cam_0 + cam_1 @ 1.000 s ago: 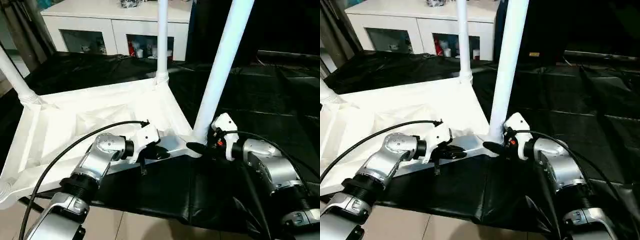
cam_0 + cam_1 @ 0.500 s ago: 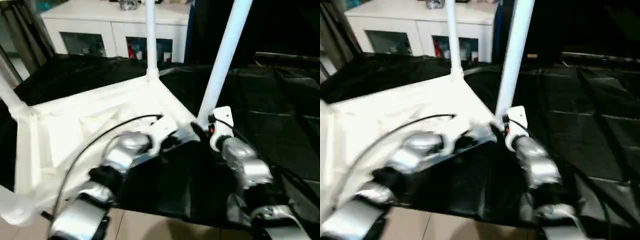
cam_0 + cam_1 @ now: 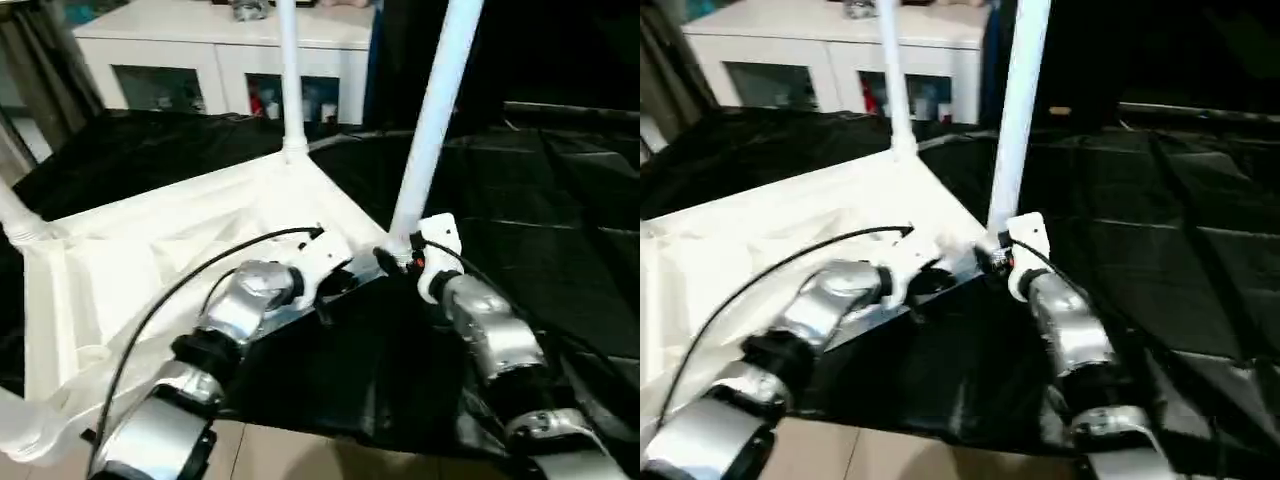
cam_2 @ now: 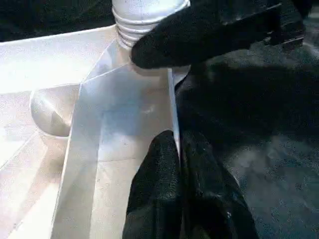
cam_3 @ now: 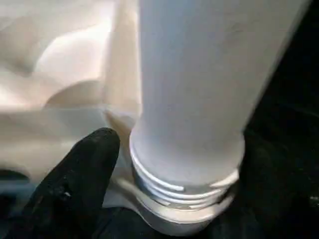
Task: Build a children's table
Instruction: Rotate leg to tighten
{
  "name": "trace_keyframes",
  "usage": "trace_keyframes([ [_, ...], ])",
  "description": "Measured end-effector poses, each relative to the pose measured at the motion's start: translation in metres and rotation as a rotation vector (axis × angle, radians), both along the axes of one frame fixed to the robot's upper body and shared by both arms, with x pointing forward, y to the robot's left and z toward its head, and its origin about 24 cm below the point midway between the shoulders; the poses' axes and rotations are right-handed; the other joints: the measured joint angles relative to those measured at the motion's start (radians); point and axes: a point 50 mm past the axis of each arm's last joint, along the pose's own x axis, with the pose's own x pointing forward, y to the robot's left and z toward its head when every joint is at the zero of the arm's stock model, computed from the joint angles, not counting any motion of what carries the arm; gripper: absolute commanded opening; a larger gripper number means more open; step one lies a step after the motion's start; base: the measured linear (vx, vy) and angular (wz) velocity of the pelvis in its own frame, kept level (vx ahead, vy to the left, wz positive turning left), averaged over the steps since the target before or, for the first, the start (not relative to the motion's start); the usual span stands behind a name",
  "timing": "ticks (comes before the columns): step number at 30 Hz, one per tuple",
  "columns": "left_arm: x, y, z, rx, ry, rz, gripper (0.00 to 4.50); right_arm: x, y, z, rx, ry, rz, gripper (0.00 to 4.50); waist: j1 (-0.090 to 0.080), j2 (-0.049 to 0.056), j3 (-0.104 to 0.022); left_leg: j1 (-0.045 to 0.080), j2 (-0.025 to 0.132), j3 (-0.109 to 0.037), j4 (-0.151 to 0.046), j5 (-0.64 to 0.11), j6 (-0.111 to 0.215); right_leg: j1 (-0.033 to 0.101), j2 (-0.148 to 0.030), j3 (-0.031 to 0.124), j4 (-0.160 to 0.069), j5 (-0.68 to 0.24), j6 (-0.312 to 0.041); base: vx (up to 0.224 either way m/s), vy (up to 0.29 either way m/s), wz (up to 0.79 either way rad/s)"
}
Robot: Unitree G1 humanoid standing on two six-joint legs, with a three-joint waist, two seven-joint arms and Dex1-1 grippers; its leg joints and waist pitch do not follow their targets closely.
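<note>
The white tabletop (image 3: 150, 250) lies underside up on a black sheet. One leg (image 3: 433, 120) stands in the near right corner socket, another leg (image 3: 289, 80) in the far corner, and a third (image 3: 14, 215) at the left. My left gripper (image 3: 338, 283) is shut on the tabletop's thin rim (image 4: 172, 99) close to that near corner. My right gripper (image 3: 392, 258) sits at the near leg's threaded base (image 5: 184, 174). It is open, with one finger (image 5: 79, 179) just off the base and the other hidden behind the leg.
A white glass-doored cabinet (image 3: 220, 60) stands behind the work. The black sheet (image 3: 530, 200) spreads to the right and back. Tiled floor (image 3: 330, 455) shows along the near edge. A black cable (image 3: 170, 300) arcs over my left forearm.
My arms have moved, and the tabletop has turned with its legs. Both grippers stay at the near right corner of the tabletop, the left one still on the rim.
</note>
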Motion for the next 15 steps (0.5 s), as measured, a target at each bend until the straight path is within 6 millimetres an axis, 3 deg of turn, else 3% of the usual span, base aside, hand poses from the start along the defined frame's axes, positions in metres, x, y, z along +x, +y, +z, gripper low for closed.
trace_keyframes([
  [7,-0.01,0.024,0.001,-0.003,0.018,-0.117,0.0,-0.012,-0.016,0.009,-0.038,0.03,0.246,4.16,0.007,0.0,0.0,-0.002,0.0,0.001,0.0,0.001,0.002,-0.001,0.0,0.0,-0.001,0.0,0.0,0.0,0.0,0.0],
  [15,-0.022,0.035,0.001,-0.015,0.04,-0.188,0.0,-0.018,-0.012,0.011,-0.024,0.057,0.385,4.16,0.01,-0.001,0.001,-0.002,0.0,0.002,0.0,0.001,0.002,-0.002,0.0,0.0,0.0,0.0,0.0,0.0,0.0,0.0],
])
